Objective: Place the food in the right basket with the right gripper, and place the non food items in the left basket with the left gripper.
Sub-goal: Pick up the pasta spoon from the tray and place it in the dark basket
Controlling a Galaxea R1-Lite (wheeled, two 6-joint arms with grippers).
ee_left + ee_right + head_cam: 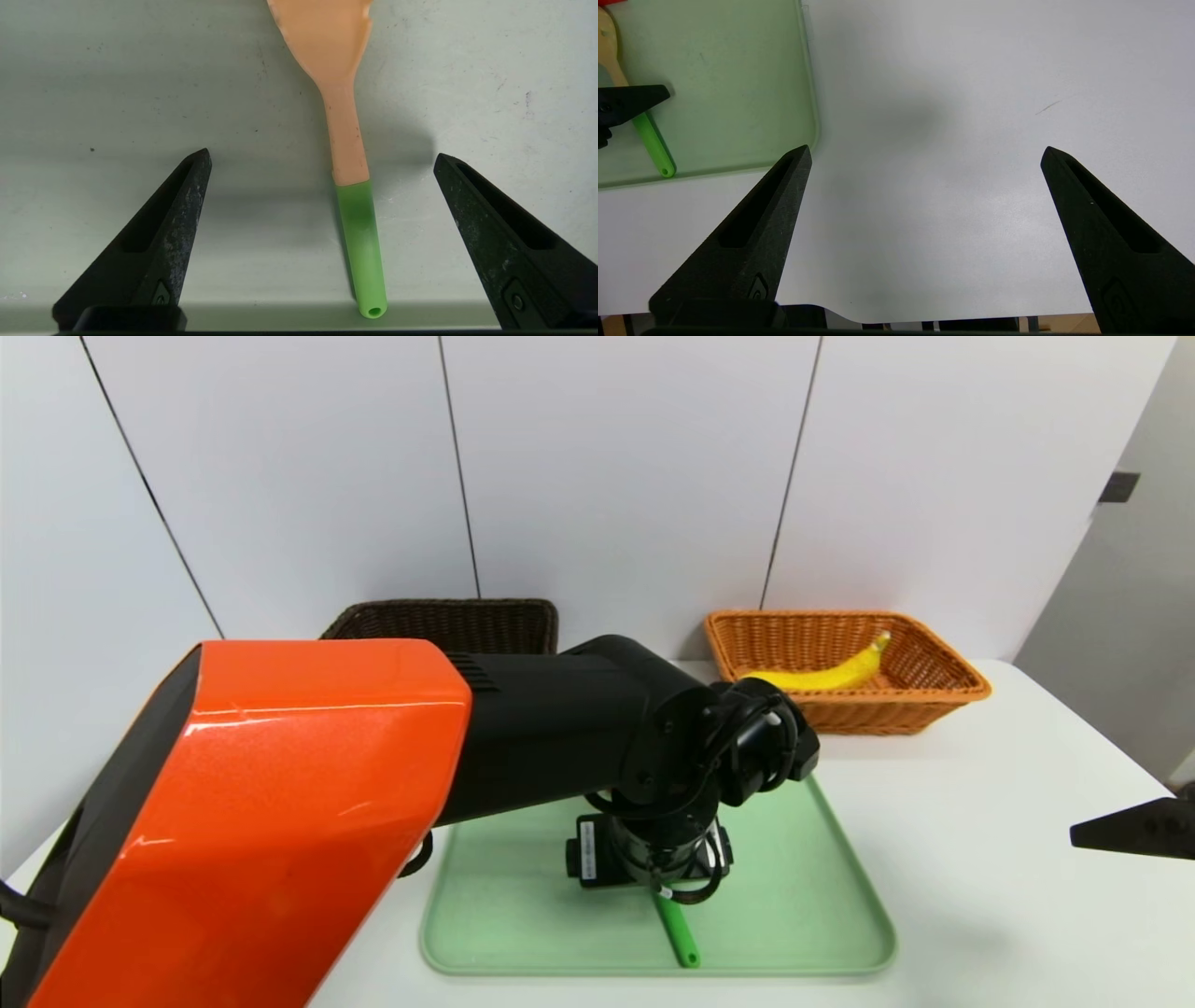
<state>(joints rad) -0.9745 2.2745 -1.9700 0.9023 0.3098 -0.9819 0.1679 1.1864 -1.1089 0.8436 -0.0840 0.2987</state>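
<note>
Left claw [322, 158], jaws spread wide, hangs over the green tray [822, 896] with the spatula [348, 154] lying flat between its fingers, positioned for pickup. Behind the tray sits the dark basket [448, 621]; right of it, the banana [822, 674] lies in the orange basket [934, 695]. Right claw [924, 154], open and empty, hangs over bare tabletop [971, 93] right of the tray.

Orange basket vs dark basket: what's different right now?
Colour: the right basket is light orange-tan; the left basket is dark brown, nearly black.
Contents: the right basket holds the banana; what the left basket holds cannot be seen.
Visibility: the right basket shows whole in the head view; the left basket is mostly hidden behind the left arm, only its back rim showing.
Shared: both are rectangular woven wicker, standing at the far side of the white table.
</note>
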